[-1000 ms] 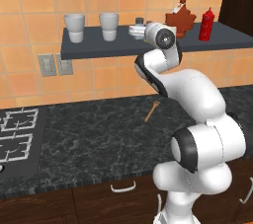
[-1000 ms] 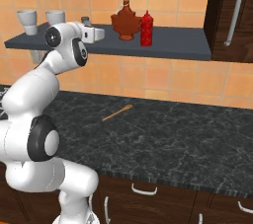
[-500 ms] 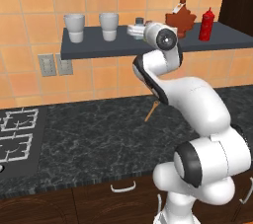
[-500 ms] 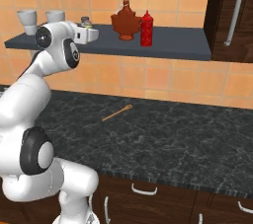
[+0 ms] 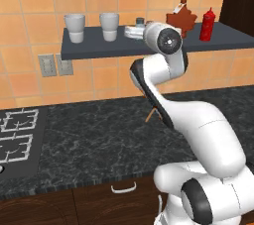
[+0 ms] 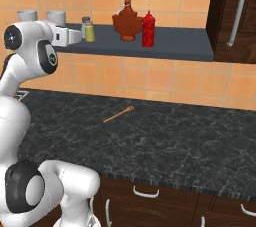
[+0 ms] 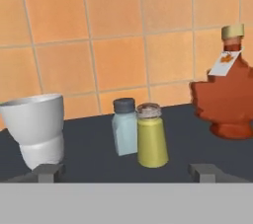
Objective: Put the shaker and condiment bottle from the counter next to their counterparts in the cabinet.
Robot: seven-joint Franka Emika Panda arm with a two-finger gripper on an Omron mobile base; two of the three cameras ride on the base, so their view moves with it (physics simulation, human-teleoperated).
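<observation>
The gripper (image 7: 125,172) is spread wide, holding nothing. Just beyond, the yellow-green shaker (image 7: 151,136) stands upright on the cabinet shelf (image 6: 170,46) touching the blue-grey shaker (image 7: 124,126). Farther along, maple-leaf syrup bottle (image 6: 127,20), then red condiment bottle (image 6: 148,29)

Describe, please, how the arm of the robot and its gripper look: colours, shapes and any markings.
The arm is glossy white, built of rounded, thick segments with dark round caps at the joints. No cables are visible, only small markings on the joint caps and gripper housing. The gripper ends in two small, dark grey, blocky finger tips.
</observation>
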